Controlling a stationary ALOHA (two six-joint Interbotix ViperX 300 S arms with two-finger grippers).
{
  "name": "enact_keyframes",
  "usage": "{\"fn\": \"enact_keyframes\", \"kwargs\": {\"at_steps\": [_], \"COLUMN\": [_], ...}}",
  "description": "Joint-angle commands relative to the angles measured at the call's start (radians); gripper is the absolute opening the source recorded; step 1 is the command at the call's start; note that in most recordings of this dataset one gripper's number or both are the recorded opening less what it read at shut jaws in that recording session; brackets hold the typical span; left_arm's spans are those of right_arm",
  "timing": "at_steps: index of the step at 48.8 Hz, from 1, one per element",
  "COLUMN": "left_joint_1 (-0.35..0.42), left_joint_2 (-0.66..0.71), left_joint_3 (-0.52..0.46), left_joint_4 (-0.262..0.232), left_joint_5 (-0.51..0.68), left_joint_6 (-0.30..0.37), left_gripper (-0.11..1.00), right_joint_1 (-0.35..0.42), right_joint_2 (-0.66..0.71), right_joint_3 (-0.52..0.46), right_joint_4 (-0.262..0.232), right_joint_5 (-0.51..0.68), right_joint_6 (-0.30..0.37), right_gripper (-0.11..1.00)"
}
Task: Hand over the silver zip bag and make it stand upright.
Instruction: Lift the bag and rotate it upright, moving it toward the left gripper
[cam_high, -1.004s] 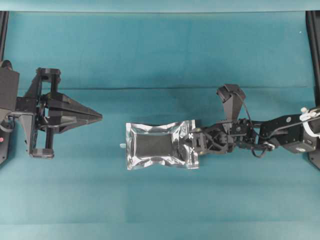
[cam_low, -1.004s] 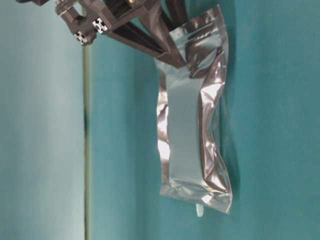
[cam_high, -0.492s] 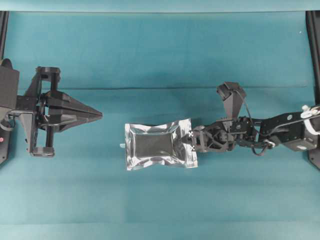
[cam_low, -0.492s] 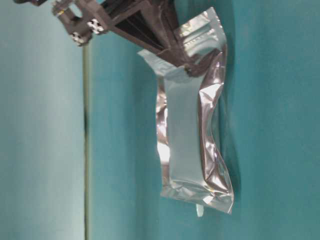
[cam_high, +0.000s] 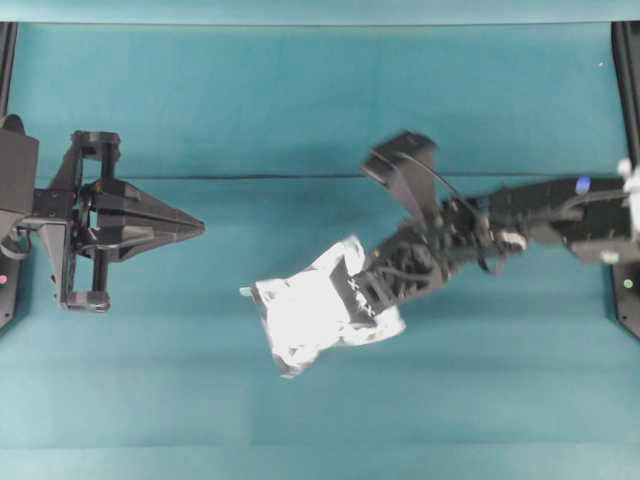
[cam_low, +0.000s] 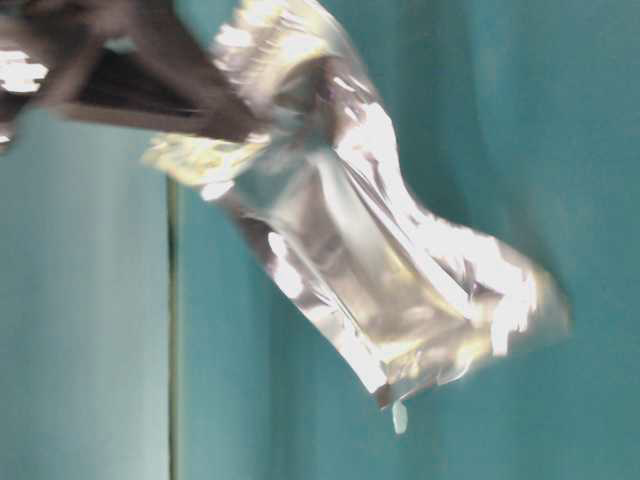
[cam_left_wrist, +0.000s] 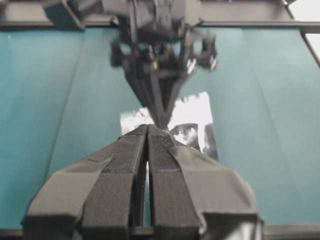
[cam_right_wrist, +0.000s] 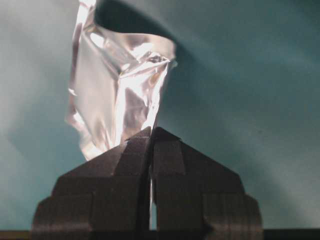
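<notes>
Silver foil is flashing bright in the overhead view: the silver zip bag (cam_high: 322, 318) is sitting near the middle of the teal counter (cam_high: 300, 110), tilted and blurred, pinched at its right edge by my right gripper (cam_high: 372, 298). In the right wrist view that gripper's jaws are pressed together on a thin strip of the foil, so I am gripping the bag and nothing else. From table level the bag (cam_low: 370, 240) is hanging at a slant below the dark fingers; whether its lower corner is touching the cloth, I cannot tell. A tiny pale scrap (cam_high: 244, 292) is lying just beside the bag's left corner.

My left gripper (cam_high: 190, 229) is waiting well apart on the left, closed to a point and holding nothing.

I am judging this as the lift ahead of the handover. To do it well I am planning to keep the pinch firm, since crinkly foil slips easily, and to let the pouch stop swinging before offering it. The left jaws will need opening before they meet the free edge, well away from my right fingers.
</notes>
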Motion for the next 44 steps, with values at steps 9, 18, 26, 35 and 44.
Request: {"fn": "enact_keyframes", "kwargs": {"at_steps": [9, 18, 26, 35, 44], "left_joint_1": [0.005, 0.005, 0.005, 0.005, 0.006], "left_joint_2": [-0.005, -0.005, -0.006, -0.006, -0.014], "left_joint_3": [-0.009, -0.009, -0.008, -0.008, -0.003], "left_joint_4": [0.003, 0.003, 0.003, 0.003, 0.003], "left_joint_5": [0.008, 0.009, 0.008, 0.009, 0.009], "left_joint_6": [-0.002, -0.002, -0.002, -0.005, -0.012], "left_gripper": [0.01, 0.01, 0.01, 0.01, 0.01], "right_joint_1": [-0.031, -0.035, -0.037, -0.035, -0.037], "right_joint_2": [-0.017, 0.0, 0.034, 0.075, 0.1], "right_joint_3": [-0.204, -0.316, -0.393, -0.459, -0.506], "right_joint_4": [-0.046, -0.046, -0.046, -0.051, -0.071], "right_joint_5": [0.256, 0.393, 0.509, 0.618, 0.643], "right_joint_6": [-0.161, -0.291, -0.391, -0.535, -0.641], "right_gripper": [0.01, 0.01, 0.01, 0.01, 0.01]}}
